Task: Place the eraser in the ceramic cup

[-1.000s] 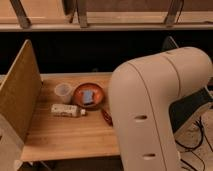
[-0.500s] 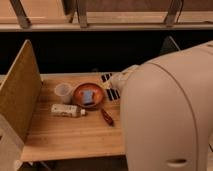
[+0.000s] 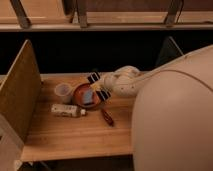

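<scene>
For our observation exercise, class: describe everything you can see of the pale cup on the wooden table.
The cup is small, round, whitish-grey, plain-walled, seemingly ceramic. It stands upright, nothing visible inside, on the wooden table beside the reddish-brown bowl; contact unclear. A white tube lies just in front. The gripper hovers beyond, over the bowl, not touching the cup.

End effector (image 3: 98,85) above reddish-brown bowl (image 3: 76,96)

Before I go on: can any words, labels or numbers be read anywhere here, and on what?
No text can be read.
Any print on the white tube lying on the table is too blurred to read.
No text shows on the ceramic cup, the bowl, or the hand over the bowl.
</scene>
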Controlling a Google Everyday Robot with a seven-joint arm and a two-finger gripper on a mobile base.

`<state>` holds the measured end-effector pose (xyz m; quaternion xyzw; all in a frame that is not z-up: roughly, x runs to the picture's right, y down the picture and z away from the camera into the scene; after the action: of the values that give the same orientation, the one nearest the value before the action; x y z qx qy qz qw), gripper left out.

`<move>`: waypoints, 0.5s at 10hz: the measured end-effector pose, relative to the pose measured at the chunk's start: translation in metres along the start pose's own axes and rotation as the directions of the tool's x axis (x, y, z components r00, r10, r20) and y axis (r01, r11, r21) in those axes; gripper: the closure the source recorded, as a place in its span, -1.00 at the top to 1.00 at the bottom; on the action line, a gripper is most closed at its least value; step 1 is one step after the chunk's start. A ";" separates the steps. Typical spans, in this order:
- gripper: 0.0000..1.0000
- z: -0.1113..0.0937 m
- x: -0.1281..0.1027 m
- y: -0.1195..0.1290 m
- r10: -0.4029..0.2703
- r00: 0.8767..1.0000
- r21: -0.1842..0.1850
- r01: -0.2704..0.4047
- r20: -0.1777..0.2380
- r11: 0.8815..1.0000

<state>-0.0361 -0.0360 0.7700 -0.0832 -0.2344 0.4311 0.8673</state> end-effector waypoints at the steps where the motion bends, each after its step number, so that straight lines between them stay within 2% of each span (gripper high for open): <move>1: -1.00 0.000 0.001 0.000 -0.001 1.000 0.000 0.001 -0.002 1.000; 3: -1.00 -0.001 -0.001 -0.014 -0.025 1.000 0.021 0.025 0.007 0.999; 4: -1.00 0.002 -0.012 -0.021 -0.056 0.998 0.026 0.055 0.036 0.998; 5: -1.00 0.012 -0.036 -0.019 -0.104 0.991 0.015 0.103 0.089 0.995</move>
<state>-0.0476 -0.0767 0.7748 -0.0469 -0.2749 0.3899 0.8776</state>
